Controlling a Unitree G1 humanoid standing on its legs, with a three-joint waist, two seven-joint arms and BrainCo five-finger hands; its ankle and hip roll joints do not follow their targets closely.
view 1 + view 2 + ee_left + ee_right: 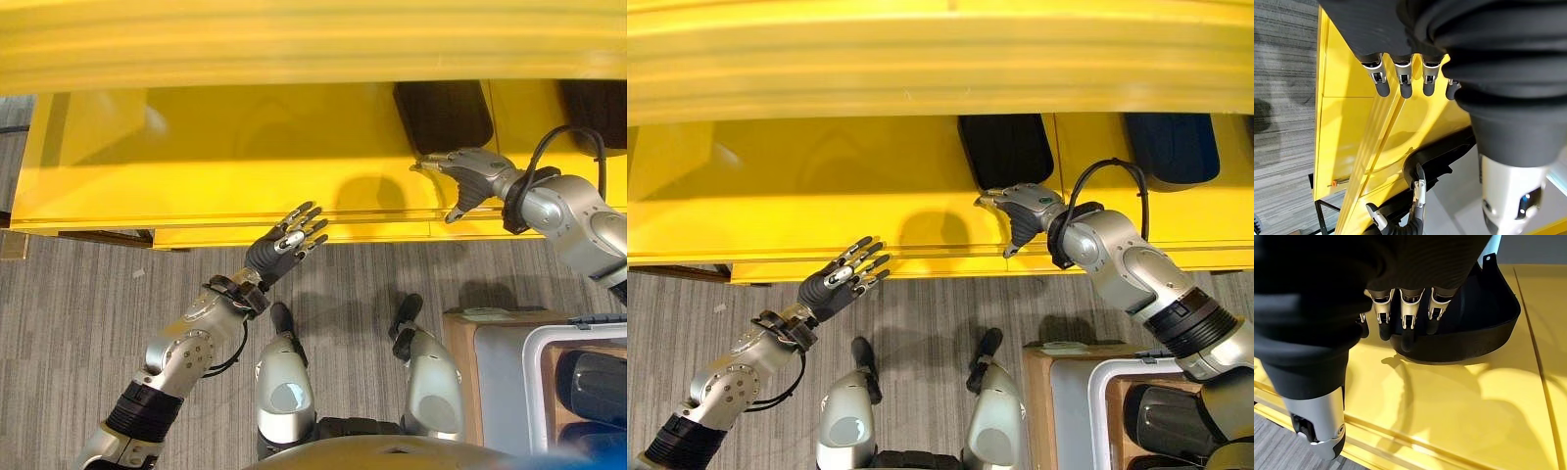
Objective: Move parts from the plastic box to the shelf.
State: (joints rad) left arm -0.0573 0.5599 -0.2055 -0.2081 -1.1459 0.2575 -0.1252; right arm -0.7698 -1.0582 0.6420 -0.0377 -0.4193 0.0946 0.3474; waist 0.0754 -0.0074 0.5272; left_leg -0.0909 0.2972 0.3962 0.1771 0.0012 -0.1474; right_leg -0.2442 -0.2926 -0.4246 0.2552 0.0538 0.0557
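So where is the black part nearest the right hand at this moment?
The black part lies on the yellow shelf, right of centre in the eye views, just beyond the right hand, with a second black part further right.

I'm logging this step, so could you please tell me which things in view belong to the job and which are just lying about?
Belongs to the job:
yellow shelf
black part on it, by the right hand
second black part
plastic box holding parts

Just there:
left hand, open and idle
grey carpet

Black parts (1007,147) on yellow shelf (823,186)
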